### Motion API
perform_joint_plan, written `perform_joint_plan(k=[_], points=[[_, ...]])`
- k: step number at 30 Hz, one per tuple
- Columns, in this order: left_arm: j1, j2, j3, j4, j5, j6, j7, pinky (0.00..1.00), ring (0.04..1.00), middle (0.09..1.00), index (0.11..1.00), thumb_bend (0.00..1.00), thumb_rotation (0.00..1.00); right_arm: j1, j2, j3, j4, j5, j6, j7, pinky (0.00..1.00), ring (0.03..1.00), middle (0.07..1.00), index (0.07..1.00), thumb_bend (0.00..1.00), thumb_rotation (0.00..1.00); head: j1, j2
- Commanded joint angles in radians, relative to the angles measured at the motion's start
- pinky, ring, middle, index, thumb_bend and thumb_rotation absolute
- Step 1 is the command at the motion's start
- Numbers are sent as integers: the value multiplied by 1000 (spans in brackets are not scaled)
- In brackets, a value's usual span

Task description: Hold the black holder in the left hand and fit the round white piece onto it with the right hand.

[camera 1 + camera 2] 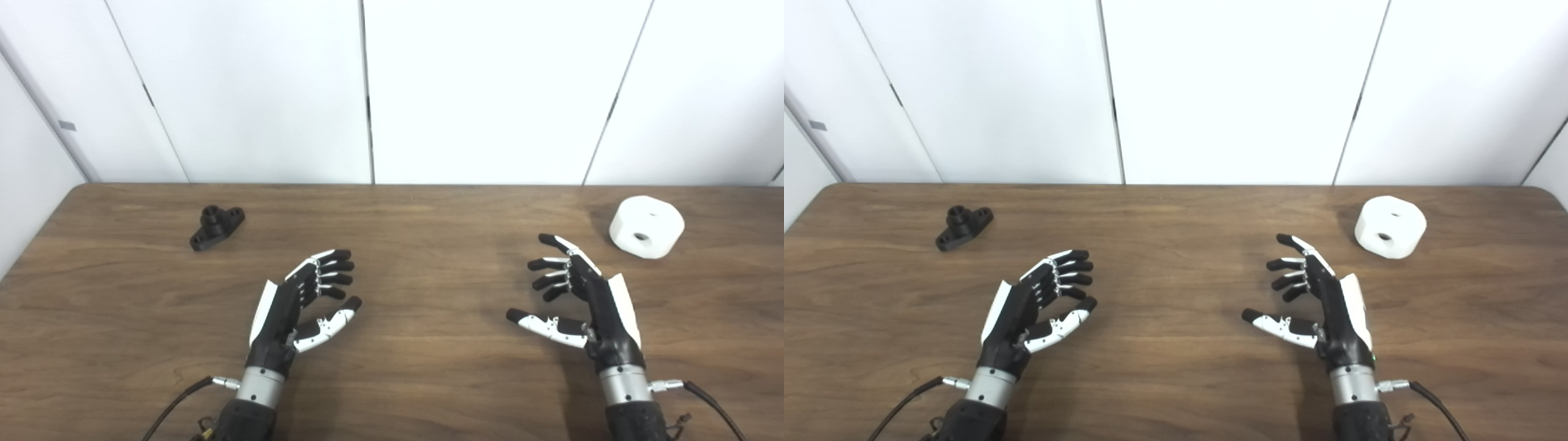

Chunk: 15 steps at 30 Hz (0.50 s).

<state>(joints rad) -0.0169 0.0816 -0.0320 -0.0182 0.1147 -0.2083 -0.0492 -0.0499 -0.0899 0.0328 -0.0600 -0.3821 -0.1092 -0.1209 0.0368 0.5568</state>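
The black holder (217,227) lies on the wooden table (416,233) at the far left, a small flanged part with a short round post. Far to the right rests the round white piece (647,226), a thick disc with a hole in its side. My left hand (303,300) hovers over the near-middle of the table, open, fingers apart, well short of the holder. My right hand (576,300) mirrors it, open and empty, below and left of the white piece. Palms face each other.
White wall panels (367,92) rise behind the table's far edge. The table's far edge runs close to the holder. Cables trail from both wrists at the bottom of the picture.
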Motion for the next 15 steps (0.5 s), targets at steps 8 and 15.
perform_joint_plan(k=[8,15], points=[[-21,5,1,15,-7,-50,5,602,685,740,759,481,0,-19,-3,-1,-30,-2,-30,-15,437,548,657,815,619,0,0,4],[-19,0,-1,3,-7,-34,5,611,690,741,760,490,0,-21,-6,-2,-26,2,-37,-14,442,553,655,812,619,0,3,4]])
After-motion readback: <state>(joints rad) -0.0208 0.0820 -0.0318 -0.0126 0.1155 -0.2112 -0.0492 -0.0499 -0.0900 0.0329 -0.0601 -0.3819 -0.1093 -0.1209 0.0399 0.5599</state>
